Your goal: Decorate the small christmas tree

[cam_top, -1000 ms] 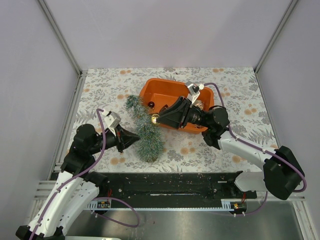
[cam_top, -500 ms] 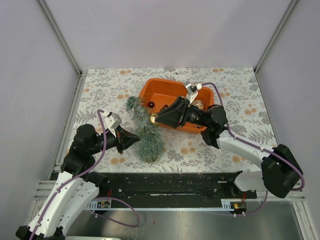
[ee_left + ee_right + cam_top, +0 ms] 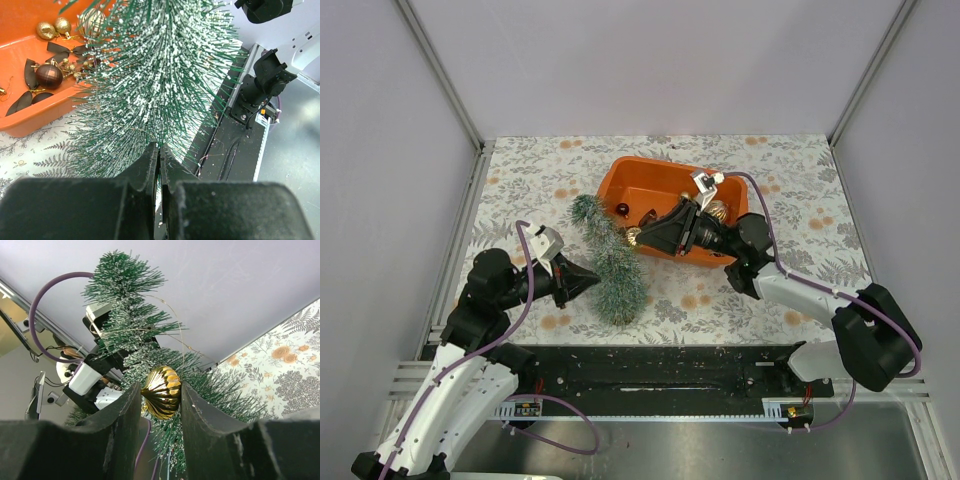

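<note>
Right pincer (image 3: pixel 161 389), extended leftward, clamps gold bauble (image 3: pixel 161 394) | left pincer (image 3: pixel 160 149) closed by tree (image 3: pixel 160 75)

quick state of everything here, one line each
christmas tree: standing upright
left gripper: shut, at the tree's wide end
right gripper: shut on the gold bauble
gold bauble: gripped, up against the needles
orange tray: holds loose ornaments
dark red bauble: loose in the tray

My top cam sits high at the near edge, looking down on the whole floral-print table (image 3: pixel 800 190). L wrist cam: v. close on the frosted blue-green bristly small christmas tree (image 3: pixel 165 75), facing the orange plastic tray (image 3: pixel 30 115). R wrist cam tilts up at same tree. All 3 share it.
</note>
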Robot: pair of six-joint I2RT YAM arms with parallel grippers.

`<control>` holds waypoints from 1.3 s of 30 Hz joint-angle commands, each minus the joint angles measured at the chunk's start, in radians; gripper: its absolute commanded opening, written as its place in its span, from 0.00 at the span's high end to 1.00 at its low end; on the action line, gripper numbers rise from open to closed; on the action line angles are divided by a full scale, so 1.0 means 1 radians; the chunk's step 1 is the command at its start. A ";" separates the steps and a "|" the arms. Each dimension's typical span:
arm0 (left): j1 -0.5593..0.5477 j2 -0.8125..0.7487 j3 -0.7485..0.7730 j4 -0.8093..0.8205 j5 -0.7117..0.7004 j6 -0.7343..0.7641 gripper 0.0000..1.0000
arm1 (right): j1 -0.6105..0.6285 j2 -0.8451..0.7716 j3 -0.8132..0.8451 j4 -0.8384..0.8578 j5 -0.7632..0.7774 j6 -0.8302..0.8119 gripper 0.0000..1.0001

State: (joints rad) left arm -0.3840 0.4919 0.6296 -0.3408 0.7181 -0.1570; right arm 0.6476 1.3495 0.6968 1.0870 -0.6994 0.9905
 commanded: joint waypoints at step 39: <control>0.008 -0.053 0.027 0.014 -0.012 0.016 0.96 | -0.074 -0.202 0.113 -0.801 0.478 -0.340 0.45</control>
State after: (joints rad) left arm -0.3840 0.4896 0.6296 -0.3466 0.7216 -0.1562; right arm 0.5961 1.1725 0.6685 0.6907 -0.5030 0.8402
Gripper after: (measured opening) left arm 0.056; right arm 0.575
